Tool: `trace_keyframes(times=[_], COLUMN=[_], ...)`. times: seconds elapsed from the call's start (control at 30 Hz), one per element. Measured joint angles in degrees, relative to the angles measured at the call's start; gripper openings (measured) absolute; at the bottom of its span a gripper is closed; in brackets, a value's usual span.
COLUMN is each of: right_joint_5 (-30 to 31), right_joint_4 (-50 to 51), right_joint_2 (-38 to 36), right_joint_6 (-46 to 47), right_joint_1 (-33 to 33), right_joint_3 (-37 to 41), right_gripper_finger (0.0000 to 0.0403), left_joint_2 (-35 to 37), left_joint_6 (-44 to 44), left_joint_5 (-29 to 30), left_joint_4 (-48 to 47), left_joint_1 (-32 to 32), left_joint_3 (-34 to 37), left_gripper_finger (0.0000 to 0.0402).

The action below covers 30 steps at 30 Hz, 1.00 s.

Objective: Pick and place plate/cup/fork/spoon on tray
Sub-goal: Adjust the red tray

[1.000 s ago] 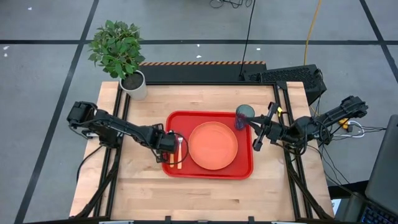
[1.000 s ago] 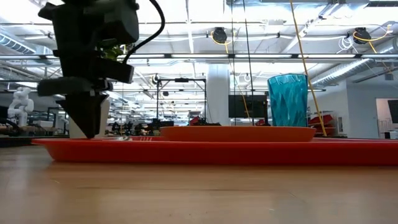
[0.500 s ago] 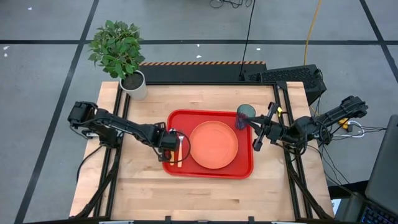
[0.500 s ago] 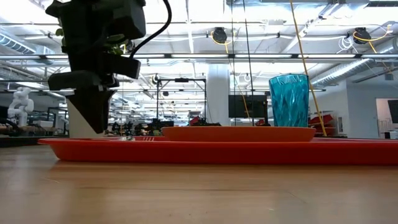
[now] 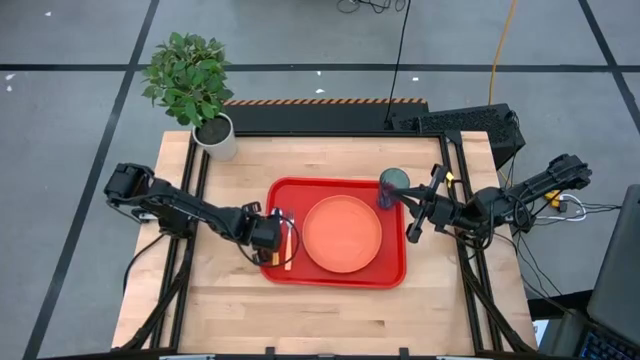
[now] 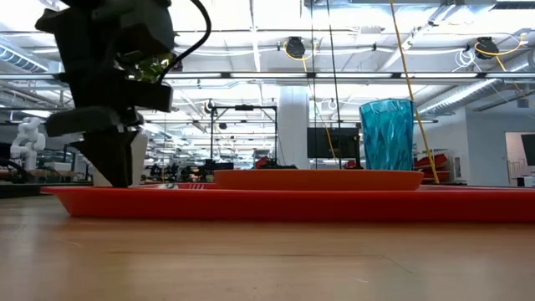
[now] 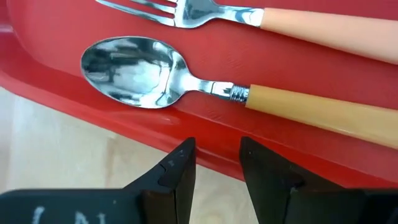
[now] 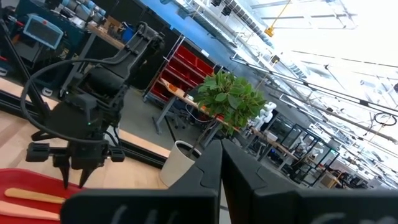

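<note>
Tray (image 5: 335,275) sits about mid-counter (image 5: 330,315), and pretty much everything is on it. The plate (image 5: 343,233) is in the middle of the tray, flat. The cup (image 5: 392,186) stands upright in the tray's far right corner, just beside the plate. From the low view the cup (image 6: 387,135) pokes up behind the plate (image 6: 318,178), with the tray's rim (image 6: 292,205) running across the front.

Fork (image 5: 290,240) and spoon (image 5: 281,243) lie side by side along the left edge of the tray, between the rim and the plate. The left wrist view shows it best: spoon (image 7: 205,84) is nearer the rim, bowl up, and the fork (image 7: 249,15) is right next to it on the plate side, parallel, not quite touching as far as I can see. Both rest loose on the red tray floor (image 7: 56,25).

The left gripper (image 5: 266,234) hangs over the tray's left rim, right by the spoon. Its fingers (image 7: 177,180) are parted a bit with nothing between them, just the rim and counter below. In the low view it's the big dark shape (image 6: 109,142) at the tray's left end.

The right gripper (image 5: 413,219) waits off the right edge of the tray, near the cup, fingers (image 8: 208,177) pressed together and empty.

A potted plant (image 5: 195,85) stands on the far left corner of the counter.
</note>
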<state>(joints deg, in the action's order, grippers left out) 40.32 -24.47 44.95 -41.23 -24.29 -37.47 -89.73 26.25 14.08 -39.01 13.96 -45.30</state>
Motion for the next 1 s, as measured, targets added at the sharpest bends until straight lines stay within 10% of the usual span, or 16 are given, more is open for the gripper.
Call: trace_keyframes(times=[1.0], right_joint_5=[0.03], right_joint_4=[-0.11], right_joint_2=[0.00], right_joint_6=[0.07], right_joint_1=[0.00], right_joint_3=[0.00], right_gripper_finger=[0.0000], left_joint_2=[-0.31], left_joint_6=[12.17], left_joint_5=[2.47], left_joint_4=[-0.17], left_joint_1=[3.52], left_joint_3=[-1.18], left_gripper_finger=[0.0129])
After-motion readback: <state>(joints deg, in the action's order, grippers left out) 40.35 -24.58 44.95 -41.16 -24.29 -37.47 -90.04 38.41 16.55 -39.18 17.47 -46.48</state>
